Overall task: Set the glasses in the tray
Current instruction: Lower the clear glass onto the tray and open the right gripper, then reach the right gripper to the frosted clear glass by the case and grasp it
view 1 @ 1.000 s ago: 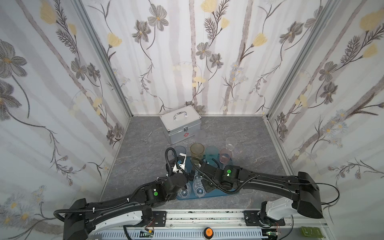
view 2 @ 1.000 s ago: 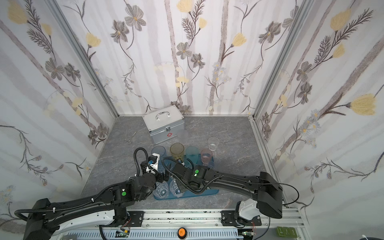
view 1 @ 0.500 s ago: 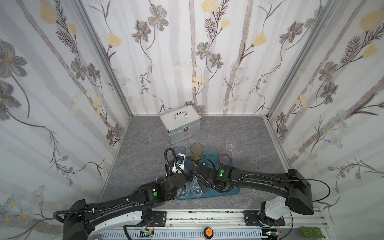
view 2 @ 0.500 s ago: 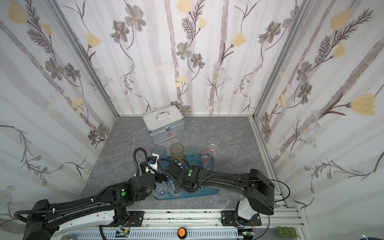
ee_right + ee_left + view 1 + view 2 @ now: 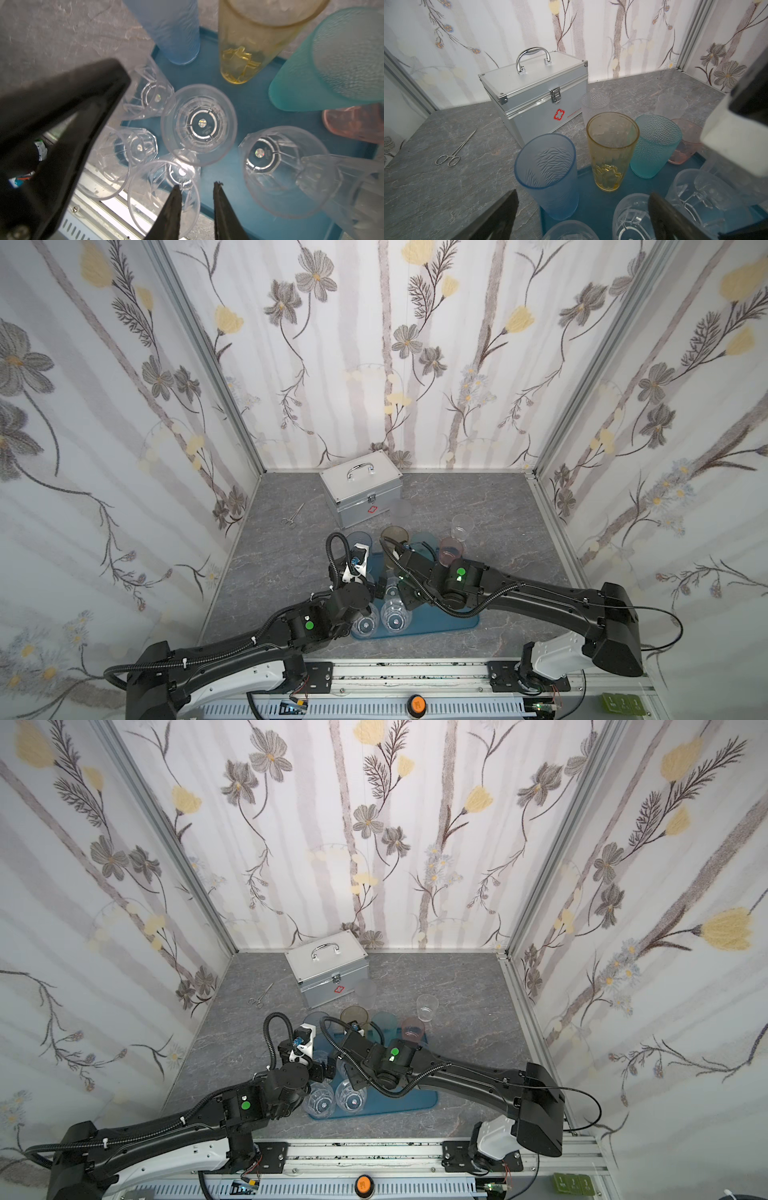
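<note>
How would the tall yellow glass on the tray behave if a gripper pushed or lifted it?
Likely tippy: the yellow glass stands tall and narrows toward its base on the tray. Probably light and stiff: it looks thin-walled and empty. A sideways push would likely knock it into the blue glass or teal glass close beside it.

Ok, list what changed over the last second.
The right gripper swung left over the tray, then back, and parted its jaws, letting go of the clear glass, held by its rim. The left gripper stayed open and still; tinted glasses and silver case did not move.
</note>
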Robot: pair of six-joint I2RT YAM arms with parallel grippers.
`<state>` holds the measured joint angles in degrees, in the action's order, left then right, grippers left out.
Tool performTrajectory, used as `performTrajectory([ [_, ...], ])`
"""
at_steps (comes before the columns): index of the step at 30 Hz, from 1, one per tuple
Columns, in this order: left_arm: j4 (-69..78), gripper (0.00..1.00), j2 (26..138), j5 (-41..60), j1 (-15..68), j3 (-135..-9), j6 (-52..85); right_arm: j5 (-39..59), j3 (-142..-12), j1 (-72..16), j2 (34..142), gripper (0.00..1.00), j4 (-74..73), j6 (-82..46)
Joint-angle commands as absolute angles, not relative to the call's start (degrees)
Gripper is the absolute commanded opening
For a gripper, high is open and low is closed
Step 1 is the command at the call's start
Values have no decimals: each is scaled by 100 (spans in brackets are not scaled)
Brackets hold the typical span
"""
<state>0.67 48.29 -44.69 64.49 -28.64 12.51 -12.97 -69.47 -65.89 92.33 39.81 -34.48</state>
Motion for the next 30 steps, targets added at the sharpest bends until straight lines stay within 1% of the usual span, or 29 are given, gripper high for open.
performTrajectory([
  [1,106,100,4885,-4500,6327,-3024,1089,-1762,-7090,-6233,9180,30,4046,-3101],
  [3,105,100,4938,-4491,6225,-3107,1026,-1878,-7134,-5921,8991,30,3955,-2917],
  [8,152,100,5133,-4385,5942,-3284,969,-2019,-7281,-5215,8966,31,3521,-2564],
  [13,762,100,5490,-4135,5836,-3317,506,-1836,-7295,-4432,9100,32,2809,-2456],
  [17,1393,100,5831,-3963,5799,-3305,121,-1485,-7368,-3929,9530,34,2328,-2461],
  [21,1590,100,6240,-3663,5656,-3422,4,-942,-7662,-3506,10106,36,2053,-2478],
  [25,1591,100,6611,-3442,5559,-3563,-7,-600,-8145,-3336,10786,39,1978,-2498],
  [30,1586,100,6785,-3274,5528,-3612,9,-263,-8744,-3199,11601,43,1911,-2641],
])
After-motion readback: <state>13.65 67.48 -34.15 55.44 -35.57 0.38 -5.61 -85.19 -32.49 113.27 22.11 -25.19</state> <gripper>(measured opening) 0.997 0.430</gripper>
